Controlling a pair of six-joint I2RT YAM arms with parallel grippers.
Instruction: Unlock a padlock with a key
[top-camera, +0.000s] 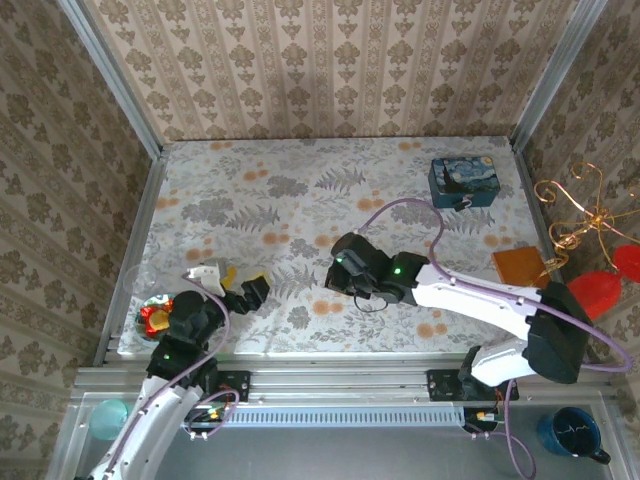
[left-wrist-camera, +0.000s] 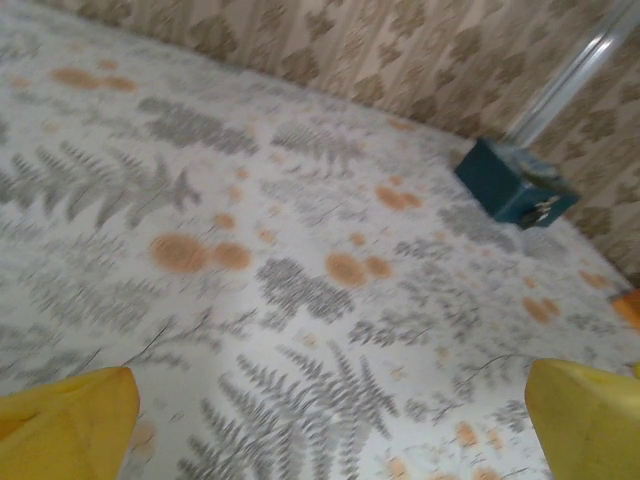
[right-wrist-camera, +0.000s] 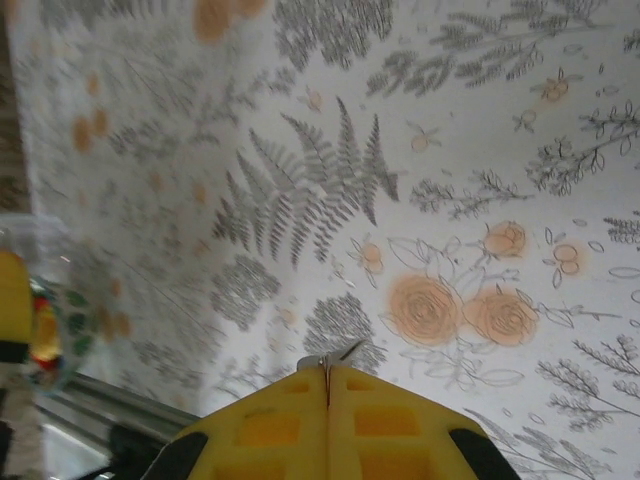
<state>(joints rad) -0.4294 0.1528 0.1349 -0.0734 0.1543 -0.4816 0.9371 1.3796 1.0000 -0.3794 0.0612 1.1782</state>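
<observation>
The unlocking itself is looking not yet started. The padlock (left-wrist-camera: 543, 208) is sitting right against the near face of the blue tin (left-wrist-camera: 505, 180), touching it or hanging from it. No tool is reaching it.

The right tool (right-wrist-camera: 328, 372) is pressing its yellow pads tightly together, and a thin silvery sliver is poking out between them. I am taking this to be the key (right-wrist-camera: 336, 354), so the pick-up seems done. From above, this tool (top-camera: 340, 272) is hovering well apart from the tin, toward the near edge of the surface (top-camera: 300, 200). That is leaving the carry to the tin, the insertion and the turn all ahead.

The left tool (top-camera: 238, 283) is spreading its pads wide, gripping nothing, farther from the tin than the right one.

Much is staying unclear. The padlock is showing as a tiny blurred speck, so its keyhole and the state of its shackle cannot be read. The pads are hiding most of the key, so its shape and orientation are not showing.
</observation>
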